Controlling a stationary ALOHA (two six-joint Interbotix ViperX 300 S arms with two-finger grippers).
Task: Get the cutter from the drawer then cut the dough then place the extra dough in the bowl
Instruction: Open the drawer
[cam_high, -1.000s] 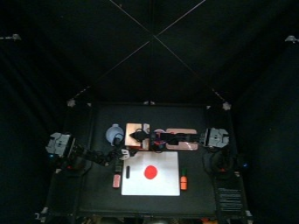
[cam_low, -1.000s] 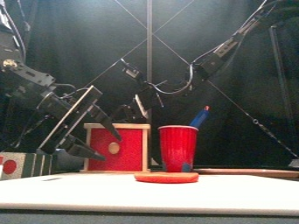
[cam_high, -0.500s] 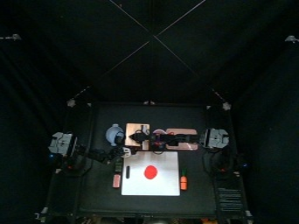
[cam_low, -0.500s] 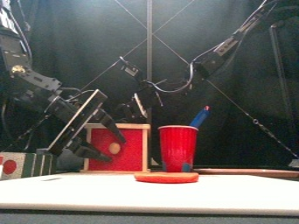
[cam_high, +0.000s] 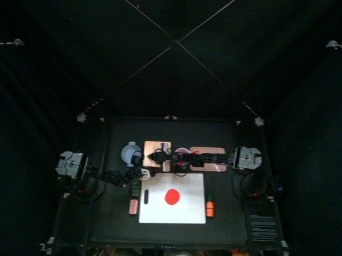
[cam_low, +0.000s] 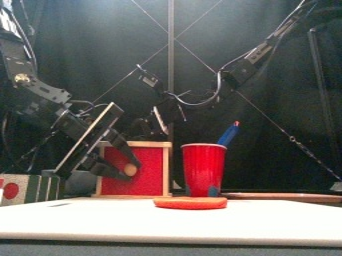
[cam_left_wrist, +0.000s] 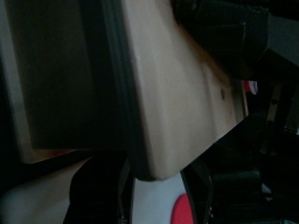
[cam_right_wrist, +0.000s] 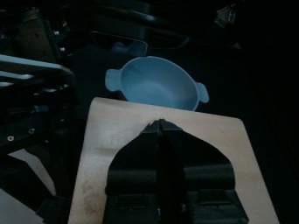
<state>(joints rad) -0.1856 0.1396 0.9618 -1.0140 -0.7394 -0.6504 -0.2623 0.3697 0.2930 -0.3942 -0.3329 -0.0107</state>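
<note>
Fingers of my left gripper are where this could go wrong. If they catch the wall of the wooden box rather than its red drawer front, a pull would drag the whole box toward the white cutting board. The right gripper could then skid off the smooth lid. The red cup with its blue toy knife shows just right of the drawer front in the front view. I can't judge its depth, so a sliding box might tip it.

The left fingers stand spread, one either side of the drawer's round knob, left of centre in the front view, closed on nothing. The right jaws are pressed together, tips down on the box top, with the blue-grey bowl beyond them at upper middle.

No cutter shows; I judge it lies inside the drawer, which looks closed. The red dough lies whole on the board, lower centre of the top view.
</note>
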